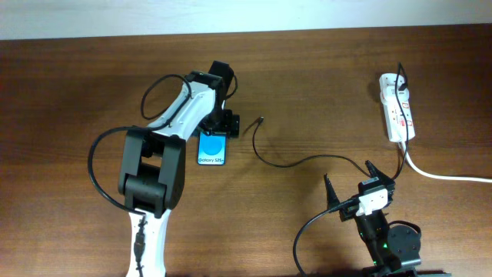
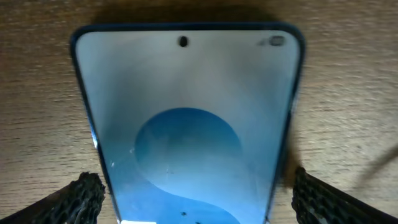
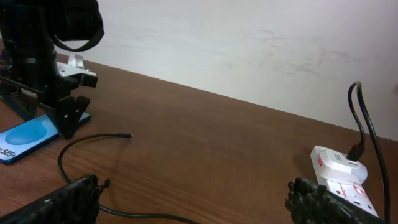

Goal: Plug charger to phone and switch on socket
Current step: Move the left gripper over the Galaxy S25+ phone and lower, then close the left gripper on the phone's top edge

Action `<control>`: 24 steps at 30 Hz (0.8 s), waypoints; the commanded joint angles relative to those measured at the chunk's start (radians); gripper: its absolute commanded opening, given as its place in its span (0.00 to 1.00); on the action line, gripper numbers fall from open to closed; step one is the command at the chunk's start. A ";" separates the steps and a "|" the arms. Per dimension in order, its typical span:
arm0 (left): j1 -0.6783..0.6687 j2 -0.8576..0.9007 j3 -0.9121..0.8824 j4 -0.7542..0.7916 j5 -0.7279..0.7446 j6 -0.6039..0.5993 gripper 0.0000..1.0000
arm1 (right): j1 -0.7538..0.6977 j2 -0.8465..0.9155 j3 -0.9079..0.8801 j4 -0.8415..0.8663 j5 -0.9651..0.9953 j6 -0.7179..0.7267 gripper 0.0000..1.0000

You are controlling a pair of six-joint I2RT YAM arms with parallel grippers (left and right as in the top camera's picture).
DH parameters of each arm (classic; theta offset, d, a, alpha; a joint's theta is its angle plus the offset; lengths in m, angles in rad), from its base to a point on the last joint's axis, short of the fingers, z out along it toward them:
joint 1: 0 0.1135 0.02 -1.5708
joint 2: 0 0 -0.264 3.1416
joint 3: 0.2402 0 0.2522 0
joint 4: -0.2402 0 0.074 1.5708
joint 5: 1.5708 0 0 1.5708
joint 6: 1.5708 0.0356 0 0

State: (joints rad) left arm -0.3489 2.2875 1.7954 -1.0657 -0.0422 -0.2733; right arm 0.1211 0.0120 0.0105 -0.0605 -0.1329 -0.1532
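One bench (image 1: 77,92): brown wood, carrying everything; phone left of centre, socket far right.
Left arm: reaches out over the phone, its gripper (image 1: 217,129) low at the phone's far end.
Left gripper state: fingers (image 2: 84,198) apart, one on each side of the phone's edges. I cannot tell whether they press on the frame.
Right gripper (image 1: 350,181): fingers apart, holding nothing, near the bench's front edge, well apart from the plug tip.
Socket (image 1: 396,108): white strip lying flat, with its thick white cord (image 1: 442,175) running off to the right.
Phone (image 1: 212,150): flat, screen up, lettering at its near end.
Charger (image 1: 307,160): thin black cable running from the socket across the bench and curling up just right of the phone.
Plug tip (image 1: 263,119): free on the bench, near the phone but not touching it.
Step in hand: probably steadying the phone while the right gripper fetches the tip.
Doing it well: close squarely on the phone's sides so it cannot slide. Pinch the cable just behind the tip, leaving the tip clear to line up with the port, likely at the lettered end.
Left wrist view only: how closely the fingers flank the phone, and the camera hole at its far end.
Right wrist view only: the charger's black plug seated in the socket.
Overhead only: the cable's whole route.
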 commanded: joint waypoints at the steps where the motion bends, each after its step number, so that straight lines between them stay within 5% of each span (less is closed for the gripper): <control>1: -0.002 0.007 0.002 -0.005 -0.011 -0.003 1.00 | -0.004 -0.008 -0.005 -0.004 -0.013 0.012 0.98; 24: -0.002 0.008 -0.031 0.001 -0.008 -0.002 0.99 | -0.004 -0.008 -0.005 -0.004 -0.013 0.012 0.98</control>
State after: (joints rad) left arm -0.3515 2.2875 1.7878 -1.0649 -0.0383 -0.2737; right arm 0.1211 0.0116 0.0105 -0.0601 -0.1329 -0.1532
